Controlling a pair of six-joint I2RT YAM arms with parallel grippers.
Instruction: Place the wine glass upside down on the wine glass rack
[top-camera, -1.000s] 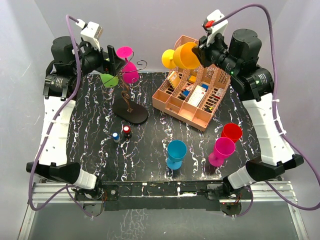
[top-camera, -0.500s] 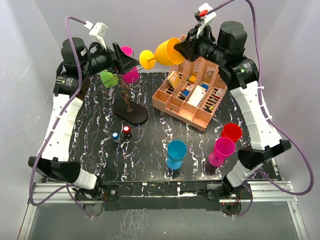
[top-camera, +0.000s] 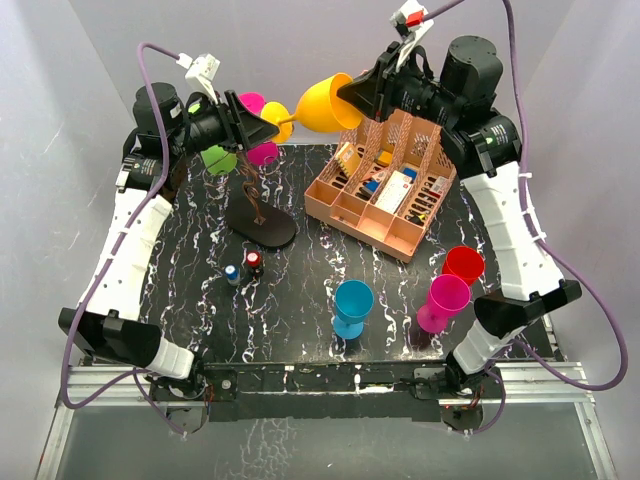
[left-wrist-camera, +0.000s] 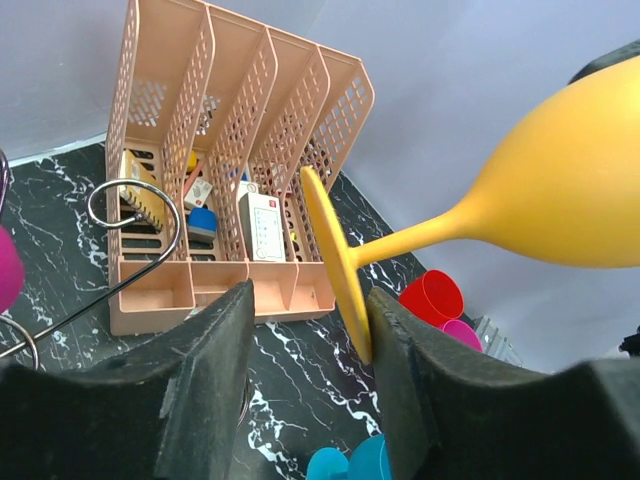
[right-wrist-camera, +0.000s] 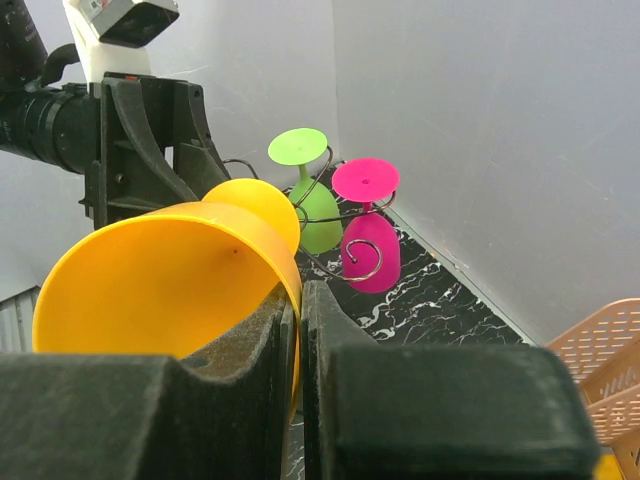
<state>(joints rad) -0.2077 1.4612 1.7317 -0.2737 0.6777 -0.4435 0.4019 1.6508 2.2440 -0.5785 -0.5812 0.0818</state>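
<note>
A yellow wine glass (top-camera: 322, 102) lies sideways in the air, foot (left-wrist-camera: 335, 262) pointing left. My right gripper (top-camera: 352, 92) is shut on its rim (right-wrist-camera: 296, 300). My left gripper (top-camera: 265, 125) is open; the foot sits between its jaws, close to the right finger (left-wrist-camera: 400, 350). The dark wire rack (top-camera: 250, 195) stands below and left on its oval base (top-camera: 265, 228). A green glass (top-camera: 218, 158) and a magenta glass (top-camera: 262, 150) hang upside down on it, also in the right wrist view (right-wrist-camera: 318, 215). A curled rack arm (left-wrist-camera: 178, 225) shows left.
A peach slotted file organiser (top-camera: 385, 195) stands at the back right, just under the yellow glass. A blue glass (top-camera: 352, 303), a magenta glass (top-camera: 445, 300) and a red glass (top-camera: 463, 265) stand upright at the front right. Two small bottles (top-camera: 243, 268) stand near the rack base.
My right arm carried the yellow glass left, turning its foot toward the left arm. My left gripper swung right from the rack, and the foot now lies between its open jaws.
</note>
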